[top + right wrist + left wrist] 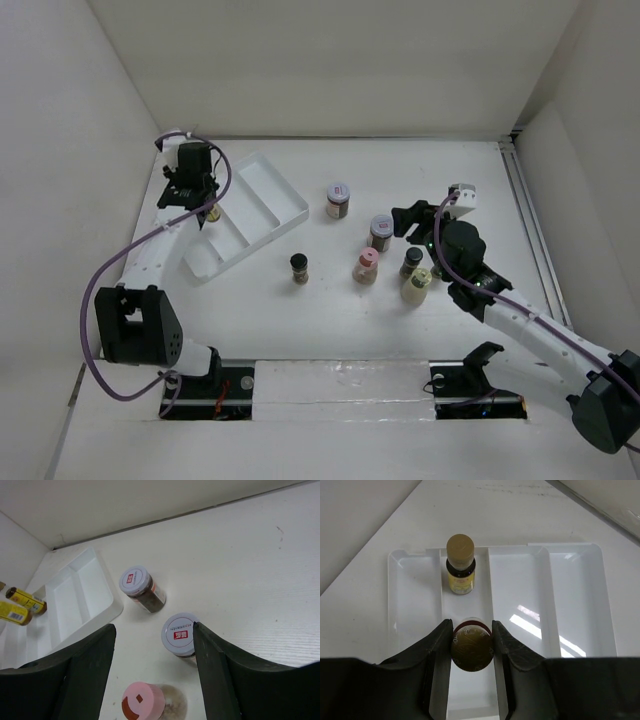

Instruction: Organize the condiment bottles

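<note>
Your left gripper (472,642) is clamped on a slim yellow-labelled bottle (471,650) at the lower middle of the left wrist view. It is lined up over the same compartment of the white tray (570,605) as the matching bottle (460,565), probably so that like sits with like. Your right gripper (152,630) hangs with jaws apart and empty above the silver-lidded jar (179,634) on the desk (260,580), seemingly poised for that pick.

A tray (265,195) is set on the table (440,170), left; right of it are stood two lidded jars (338,200) (381,232), two dark jars (299,268) (411,262), a pink-capped bottle (366,266) and a cream-capped bottle (418,288).
</note>
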